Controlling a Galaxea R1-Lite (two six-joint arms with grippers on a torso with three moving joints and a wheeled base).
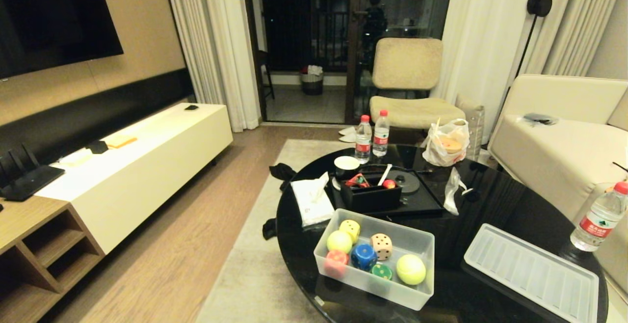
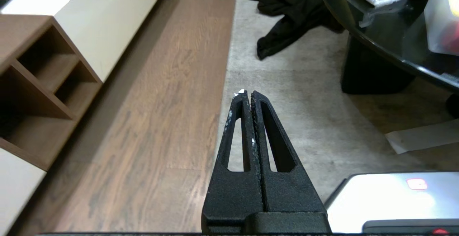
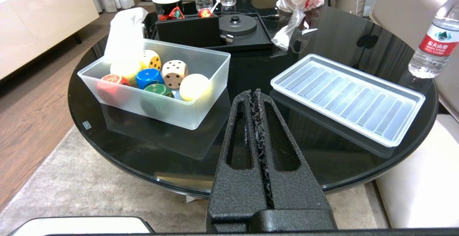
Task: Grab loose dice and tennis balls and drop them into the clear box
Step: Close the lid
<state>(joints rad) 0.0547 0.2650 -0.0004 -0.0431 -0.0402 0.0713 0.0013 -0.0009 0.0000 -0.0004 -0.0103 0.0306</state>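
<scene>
On your black round worktop (image 1: 490, 200) sits the clear box (image 1: 417, 244), lid (image 1: 532, 274) beside it. Inside lie two tennis balls (image 1: 410, 269) and the tan dice (image 1: 381, 246). Your left claw (image 2: 247, 94) and right claw (image 3: 252, 93) are pressed together, empty.

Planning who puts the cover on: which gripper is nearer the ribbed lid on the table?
Right. The right gripper hangs shut at the table's near edge, beside the lid. The left gripper is shut over the rug, off the table's other side.

tan dice (image 1: 381, 246) w/ dark pips, yellow-green tennis balls (image 1: 410, 269)
</scene>
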